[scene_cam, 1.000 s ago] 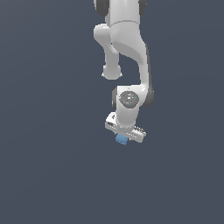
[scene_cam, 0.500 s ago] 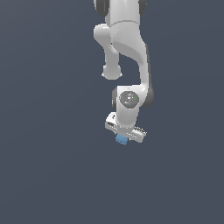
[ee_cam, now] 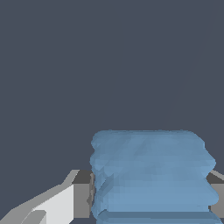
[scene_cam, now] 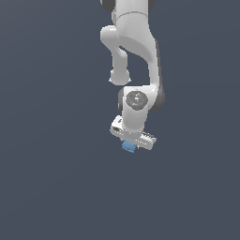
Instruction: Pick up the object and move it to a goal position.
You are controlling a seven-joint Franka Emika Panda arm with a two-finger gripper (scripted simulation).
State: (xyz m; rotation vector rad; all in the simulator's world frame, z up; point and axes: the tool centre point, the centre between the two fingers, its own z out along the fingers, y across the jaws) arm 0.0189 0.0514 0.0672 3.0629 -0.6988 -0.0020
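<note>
The object is a small light-blue blocky piece [scene_cam: 128,147] with faint ridges. In the exterior view it sits right under the white gripper [scene_cam: 130,145], partly hidden by the hand. In the wrist view the object [ee_cam: 151,175] fills the space between the two fingers [ee_cam: 81,194], which press against its sides. The gripper is shut on the object. The white arm [scene_cam: 136,56] reaches down from the top of the exterior view.
A plain dark grey-blue surface [scene_cam: 56,178] fills both views. No other objects, edges or markers show.
</note>
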